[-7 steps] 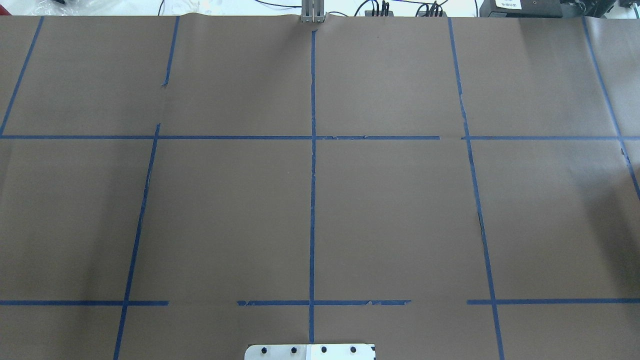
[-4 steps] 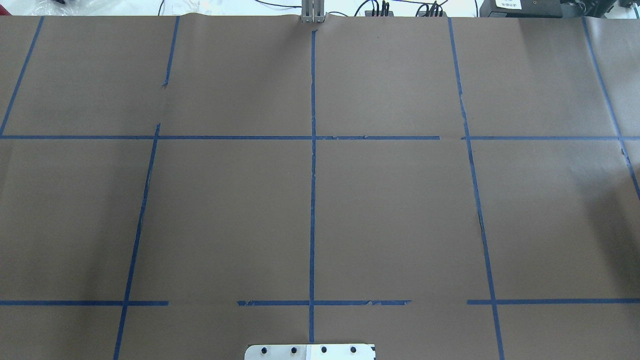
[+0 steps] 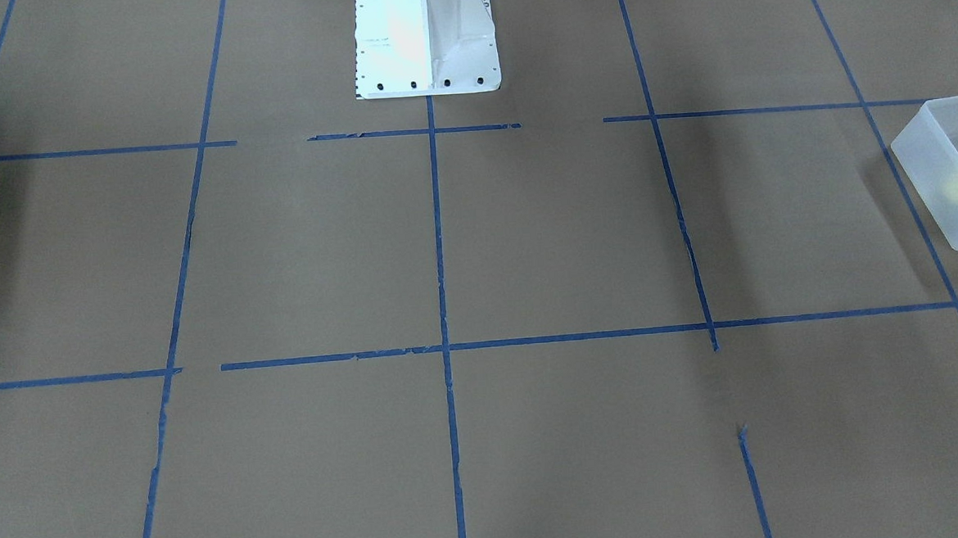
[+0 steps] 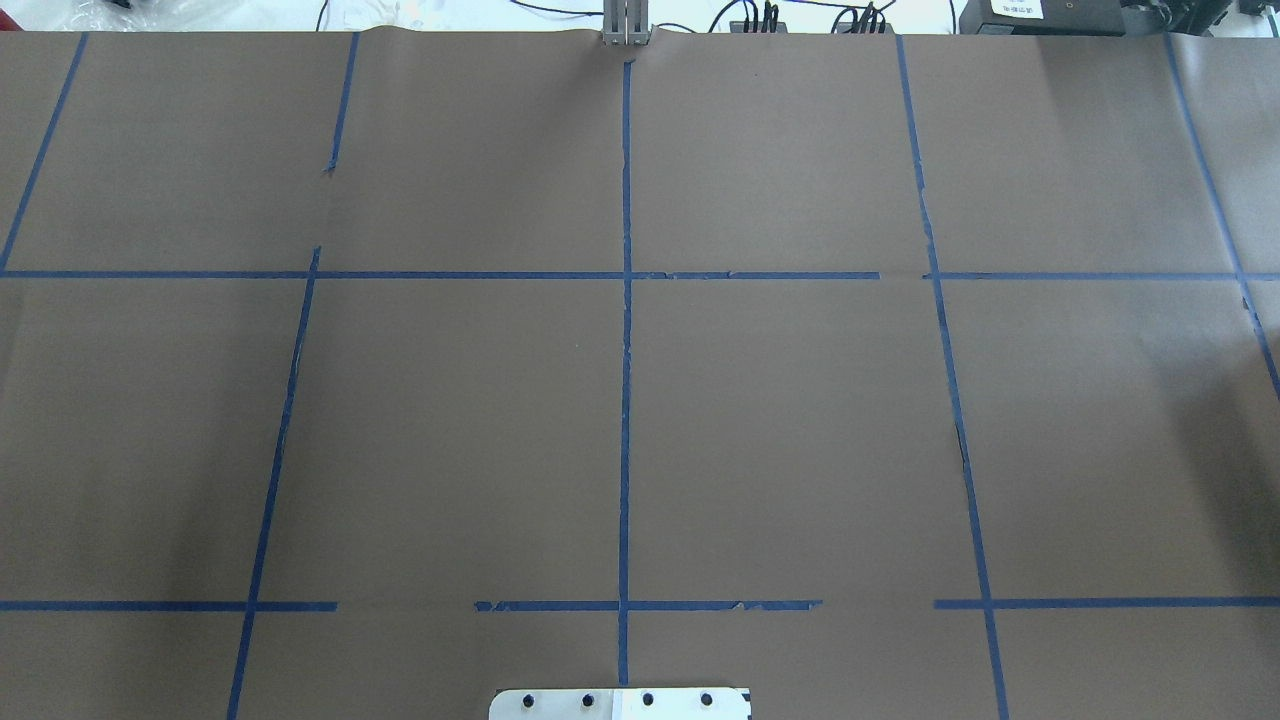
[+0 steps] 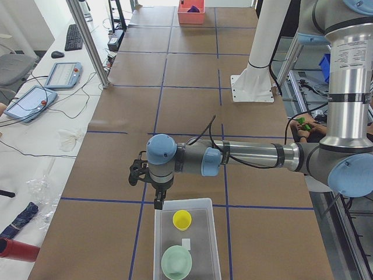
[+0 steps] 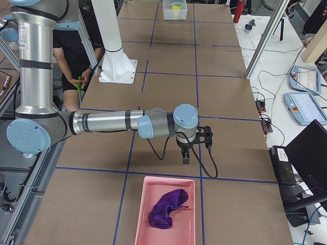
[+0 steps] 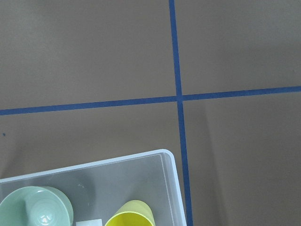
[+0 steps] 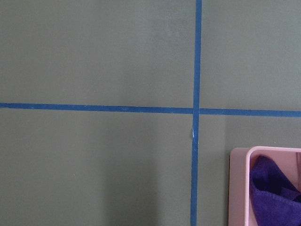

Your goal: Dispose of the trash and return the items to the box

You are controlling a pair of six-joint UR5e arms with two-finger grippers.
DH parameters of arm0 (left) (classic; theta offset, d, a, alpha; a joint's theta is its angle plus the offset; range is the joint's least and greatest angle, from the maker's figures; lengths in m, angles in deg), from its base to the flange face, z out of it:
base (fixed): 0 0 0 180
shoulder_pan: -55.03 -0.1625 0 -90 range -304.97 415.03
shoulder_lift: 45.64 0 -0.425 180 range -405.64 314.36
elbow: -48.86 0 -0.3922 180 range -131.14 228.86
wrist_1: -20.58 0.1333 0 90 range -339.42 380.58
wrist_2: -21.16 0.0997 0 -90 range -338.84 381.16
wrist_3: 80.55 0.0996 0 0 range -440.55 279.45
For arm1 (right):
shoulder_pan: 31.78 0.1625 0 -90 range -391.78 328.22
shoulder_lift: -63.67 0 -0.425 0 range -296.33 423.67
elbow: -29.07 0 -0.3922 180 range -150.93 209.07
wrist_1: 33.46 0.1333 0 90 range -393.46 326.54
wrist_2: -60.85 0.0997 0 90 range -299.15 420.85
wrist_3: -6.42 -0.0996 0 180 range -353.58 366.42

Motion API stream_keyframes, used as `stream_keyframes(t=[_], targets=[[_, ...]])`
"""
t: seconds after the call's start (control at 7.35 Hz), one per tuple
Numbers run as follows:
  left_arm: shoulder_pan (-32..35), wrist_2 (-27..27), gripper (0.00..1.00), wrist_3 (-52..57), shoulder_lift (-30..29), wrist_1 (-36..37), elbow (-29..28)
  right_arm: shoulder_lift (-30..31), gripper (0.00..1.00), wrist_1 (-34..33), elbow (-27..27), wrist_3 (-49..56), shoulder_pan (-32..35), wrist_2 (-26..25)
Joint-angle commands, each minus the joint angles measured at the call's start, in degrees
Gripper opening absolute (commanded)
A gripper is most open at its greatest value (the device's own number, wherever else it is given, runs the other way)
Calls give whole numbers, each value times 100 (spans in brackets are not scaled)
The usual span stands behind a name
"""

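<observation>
The frosted white box (image 5: 158,245) stands at the table's left end. In it are the yellow cup (image 5: 182,219), a pale green bowl (image 5: 176,262) and a small white piece. The box (image 7: 173,188), the cup (image 7: 129,216) and the bowl (image 7: 35,208) also show in the left wrist view, and the box (image 3: 928,163) shows in the front view. My left gripper (image 5: 157,201) hangs just above the box's near-robot end; I cannot tell if it is open. My right gripper (image 6: 186,158) hangs above the table just before a pink tray; I cannot tell its state.
The pink tray (image 6: 140,217) at the table's right end holds a purple cloth (image 6: 166,209); both also show in the right wrist view, the tray (image 8: 237,188) and the cloth (image 8: 273,188). The robot's white base (image 3: 426,50) stands at the middle of the near edge. Blue tape lines grid the brown table.
</observation>
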State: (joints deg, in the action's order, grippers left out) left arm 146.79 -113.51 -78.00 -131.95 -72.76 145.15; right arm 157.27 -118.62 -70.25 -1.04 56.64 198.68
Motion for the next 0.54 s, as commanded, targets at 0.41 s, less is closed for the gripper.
stream_keyframes(t=[0.41], targets=[[-123, 28, 100, 0, -44, -27, -32, 0, 100, -1, 53, 7, 0, -1]])
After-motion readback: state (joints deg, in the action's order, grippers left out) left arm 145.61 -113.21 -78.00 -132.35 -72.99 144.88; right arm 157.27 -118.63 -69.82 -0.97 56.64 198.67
